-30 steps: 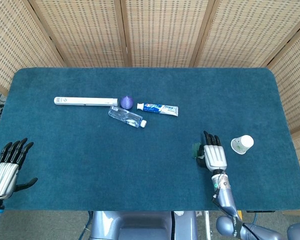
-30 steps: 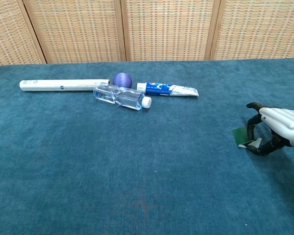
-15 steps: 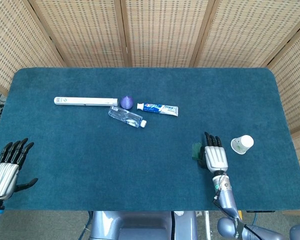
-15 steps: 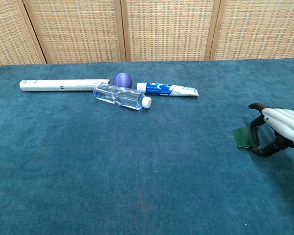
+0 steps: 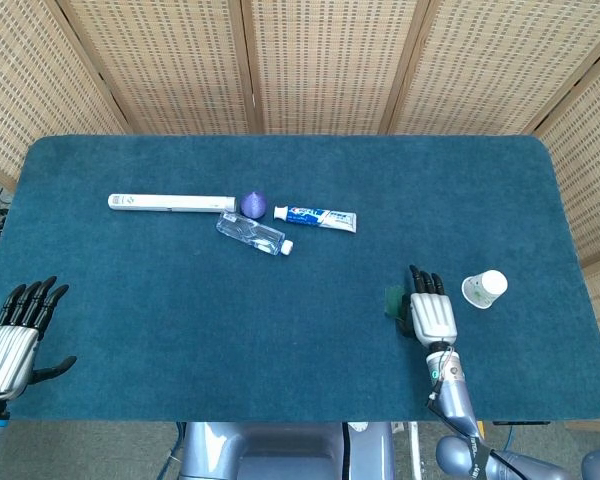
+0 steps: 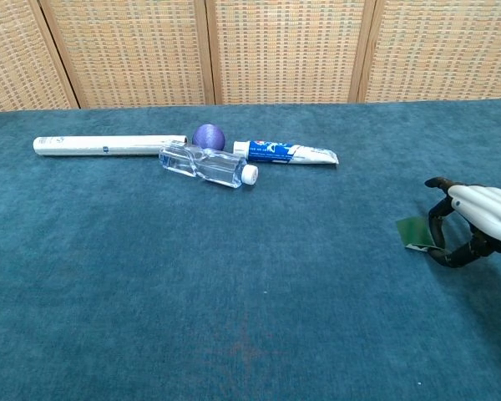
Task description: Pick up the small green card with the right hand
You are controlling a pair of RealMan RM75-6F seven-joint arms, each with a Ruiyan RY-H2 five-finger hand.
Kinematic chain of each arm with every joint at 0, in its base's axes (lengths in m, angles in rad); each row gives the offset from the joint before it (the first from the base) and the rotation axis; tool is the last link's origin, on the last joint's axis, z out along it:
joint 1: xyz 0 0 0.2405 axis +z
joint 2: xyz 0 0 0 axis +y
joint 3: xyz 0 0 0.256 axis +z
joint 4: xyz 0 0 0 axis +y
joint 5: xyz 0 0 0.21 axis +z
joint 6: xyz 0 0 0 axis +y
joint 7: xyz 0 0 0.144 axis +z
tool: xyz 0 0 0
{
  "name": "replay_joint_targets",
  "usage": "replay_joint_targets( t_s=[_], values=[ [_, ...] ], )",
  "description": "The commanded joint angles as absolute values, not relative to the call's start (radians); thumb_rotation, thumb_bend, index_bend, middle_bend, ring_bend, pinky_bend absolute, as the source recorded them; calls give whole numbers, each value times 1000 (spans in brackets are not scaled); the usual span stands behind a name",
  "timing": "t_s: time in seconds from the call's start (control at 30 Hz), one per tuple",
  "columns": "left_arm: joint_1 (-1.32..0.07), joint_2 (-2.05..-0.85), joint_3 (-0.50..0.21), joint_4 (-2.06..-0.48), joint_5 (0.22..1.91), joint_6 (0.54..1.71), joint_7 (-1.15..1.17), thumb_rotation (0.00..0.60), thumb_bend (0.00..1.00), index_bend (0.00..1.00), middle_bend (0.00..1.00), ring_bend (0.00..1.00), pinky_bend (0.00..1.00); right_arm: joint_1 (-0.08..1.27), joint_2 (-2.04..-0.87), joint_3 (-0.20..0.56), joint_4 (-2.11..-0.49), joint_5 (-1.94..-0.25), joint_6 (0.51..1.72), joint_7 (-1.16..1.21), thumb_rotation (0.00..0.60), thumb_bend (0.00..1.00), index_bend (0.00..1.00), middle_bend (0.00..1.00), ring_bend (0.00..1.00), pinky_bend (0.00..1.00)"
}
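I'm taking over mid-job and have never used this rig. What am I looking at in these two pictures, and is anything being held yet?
Both pictures come from the robot's own cameras: the head view looks down on the table, the chest view looks across it.

The robot has two arms, each ending in a hand with fingers. Its left hand hovers open at the near left edge. Its right hand has dark fingers pinching the small green card, which looks tilted up off the cloth.

Also on the table: a long white tube, a purple ball, a toothpaste tube, a clear bottle lying down, and a paper cup standing upside down.
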State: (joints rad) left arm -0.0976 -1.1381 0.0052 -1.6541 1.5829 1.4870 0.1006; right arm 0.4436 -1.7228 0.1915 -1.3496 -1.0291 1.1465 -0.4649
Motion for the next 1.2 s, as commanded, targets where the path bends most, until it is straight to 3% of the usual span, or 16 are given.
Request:
replay_joint_targets(
  t_s=[0.03, 0.67, 1.2],
  values=[
    [-98, -1138, 5, -1654, 1583, 1486, 101, 600, 76, 0, 0, 0, 0, 444, -1722, 191, -1351, -1028, 1146, -466, 600, 440, 647, 27, 0, 0],
    [-99, -1138, 6, -1656, 1584, 1485, 102, 600, 76, 0, 0, 0, 0, 451, -1713, 197, -1367, -1002, 1147, -491, 600, 543, 647, 27, 0, 0],
    [-100, -1139, 6, -1656, 1585, 1485, 100, 600, 76, 0, 0, 0, 0, 469, -1684, 222, -1412, -994, 1166, -520, 600, 543, 647, 27, 0, 0]
  ],
)
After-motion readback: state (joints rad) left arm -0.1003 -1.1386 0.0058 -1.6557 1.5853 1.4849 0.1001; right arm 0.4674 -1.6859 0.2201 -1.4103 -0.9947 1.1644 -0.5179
